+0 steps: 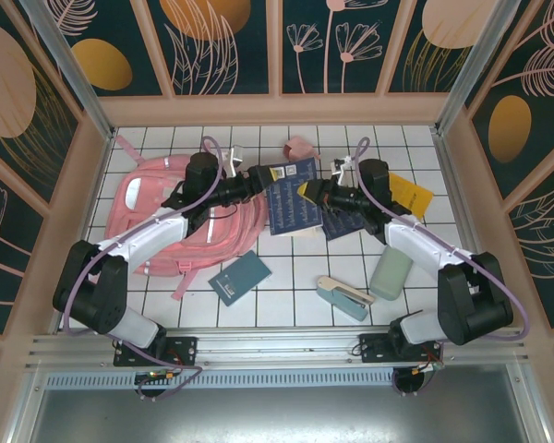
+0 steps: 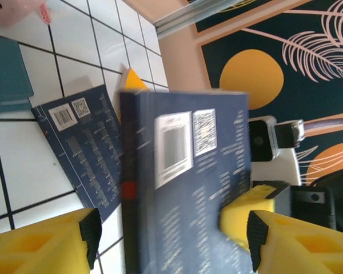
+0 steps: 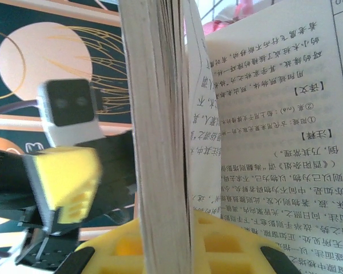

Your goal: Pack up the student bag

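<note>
Your right gripper (image 1: 307, 192) is clenched on the dark blue book (image 1: 291, 198). It pinches the book along one edge, so the pages fan loose beside the fingers in the right wrist view. Your left gripper (image 1: 249, 177) stands released at the book's opposite edge, its yellow fingers (image 2: 46, 245) spread to either side of the cover without closing on it. The student bag (image 1: 152, 198) lies on the left-arm side of the book, just beside it and partly under the left arm. I cannot tell whether its mouth is unzipped.

The step looks like passing the book across toward that bag. To do it well, grip the whole thickness rather than loose pages. Close the left fingers over cover and page block together before the right lets go, or the book may flop open. A second blue book (image 2: 80, 154) lies on the tiles beneath the book, so lift clear of it as you go.
</note>
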Motion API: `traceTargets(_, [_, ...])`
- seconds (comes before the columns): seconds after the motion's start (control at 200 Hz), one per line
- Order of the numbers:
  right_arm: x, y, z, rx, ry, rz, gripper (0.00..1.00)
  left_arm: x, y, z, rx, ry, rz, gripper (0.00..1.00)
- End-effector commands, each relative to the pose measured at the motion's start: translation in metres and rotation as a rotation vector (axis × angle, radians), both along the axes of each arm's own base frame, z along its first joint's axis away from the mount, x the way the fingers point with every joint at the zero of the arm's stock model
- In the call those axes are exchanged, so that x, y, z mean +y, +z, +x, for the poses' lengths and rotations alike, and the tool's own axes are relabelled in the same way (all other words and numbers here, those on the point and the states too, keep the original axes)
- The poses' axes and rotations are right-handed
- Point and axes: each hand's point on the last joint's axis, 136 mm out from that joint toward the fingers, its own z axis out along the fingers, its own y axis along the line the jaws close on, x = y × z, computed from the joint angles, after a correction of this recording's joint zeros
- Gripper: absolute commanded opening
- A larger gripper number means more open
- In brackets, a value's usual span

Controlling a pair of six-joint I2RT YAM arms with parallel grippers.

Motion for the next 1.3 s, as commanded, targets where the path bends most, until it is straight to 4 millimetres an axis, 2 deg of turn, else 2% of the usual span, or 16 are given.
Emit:
traceTargets(0.0, [0.007, 0.063, -0.007, -0.151, 0.042, 0.104, 0.05, -0.010, 0.011, -0.004, -0.004, -0.030, -0.067, 0.69])
traceTargets(0.11, [0.008, 0.070, -0.011, -0.166, 0.048, 0.114, 0.05, -0.008, 0.011, -0.003, -0.010, -0.022, -0.064, 0.67])
traceTargets(0.205, [0.011, 0.073, -0.014, -0.171, 0.056, 0.123, 0.05, -0.014, 0.021, -0.009, -0.013, -0.050, -0.127, 0.58])
traceTargets(0.365, [0.013, 0.070, -0.014, -0.174, 0.045, 0.107, 0.08, -0.019, 0.043, -0.019, -0.044, -0.102, -0.239, 0.22])
traceTargets(0.49, [0.004, 0.064, -0.008, -0.189, -0.011, 0.019, 0.27, -0.016, 0.060, -0.026, -0.092, -0.109, -0.267, 0.00])
traceTargets(0.626, [-0.009, 0.057, -0.001, -0.208, -0.081, -0.124, 0.56, -0.011, 0.072, -0.032, -0.143, -0.108, -0.247, 0.00])
traceTargets(0.691, [-0.017, 0.051, 0.002, -0.201, -0.118, -0.178, 0.73, -0.009, 0.079, -0.036, -0.172, -0.108, -0.241, 0.00])
traceTargets(0.826, [-0.018, 0.044, -0.001, -0.193, -0.110, -0.193, 0.85, -0.005, 0.096, -0.043, -0.220, -0.112, -0.255, 0.00])
traceTargets(0.931, [-0.009, 0.045, -0.012, -0.198, -0.032, -0.117, 0.86, -0.004, 0.106, -0.045, -0.236, -0.113, -0.263, 0.00])
traceTargets(1.036, [0.007, 0.061, -0.031, -0.231, 0.095, 0.024, 0.85, -0.005, 0.107, -0.044, -0.235, -0.117, -0.256, 0.00])
traceTargets(1.136, [0.011, 0.075, -0.042, -0.270, 0.137, 0.094, 0.80, -0.007, 0.104, -0.042, -0.236, -0.121, -0.241, 0.00])
traceTargets(1.296, [0.009, 0.090, -0.047, -0.276, 0.152, 0.147, 0.68, -0.008, 0.100, -0.037, -0.235, -0.116, -0.219, 0.00])
